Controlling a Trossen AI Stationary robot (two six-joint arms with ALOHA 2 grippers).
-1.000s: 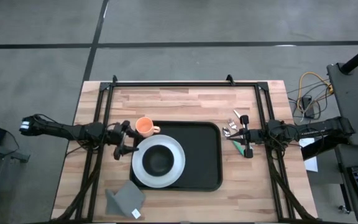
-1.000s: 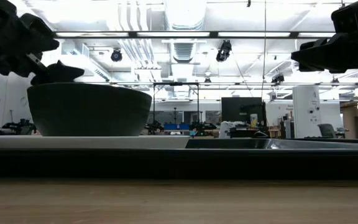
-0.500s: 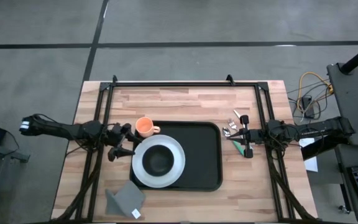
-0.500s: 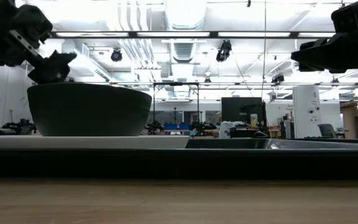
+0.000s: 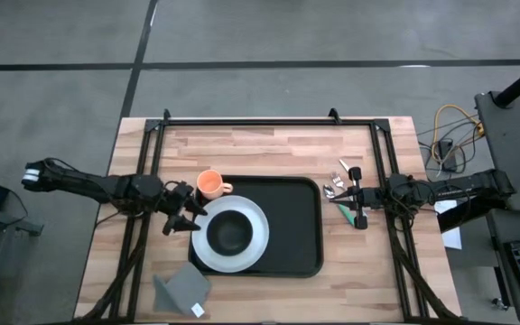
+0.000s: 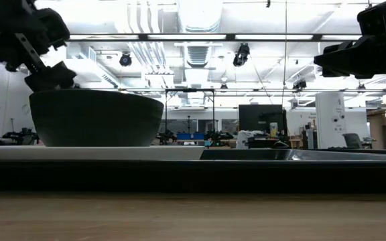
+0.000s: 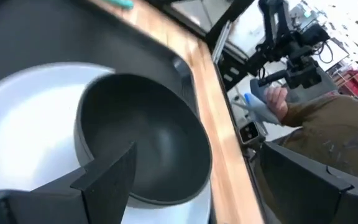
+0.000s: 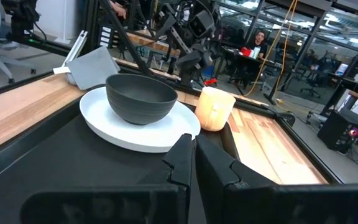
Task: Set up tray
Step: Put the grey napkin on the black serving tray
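Black tray (image 5: 283, 226) lies flat mid-counter (image 5: 260, 149). White plate (image 5: 230, 234) sits on its left half, overhanging the left rim; dark bowl (image 5: 230, 233) centred on the plate. Orange cup (image 5: 209, 183) in the tray's left rear corner. Grey napkin (image 5: 181, 289) near the front edge. Left tool (image 5: 186, 219) hovers at the plate's left edge, fingers spread, holding nothing. Right tool (image 5: 358, 195) off the tray's right side, fingers pressed together, beside what looks like cutlery (image 5: 337, 183).
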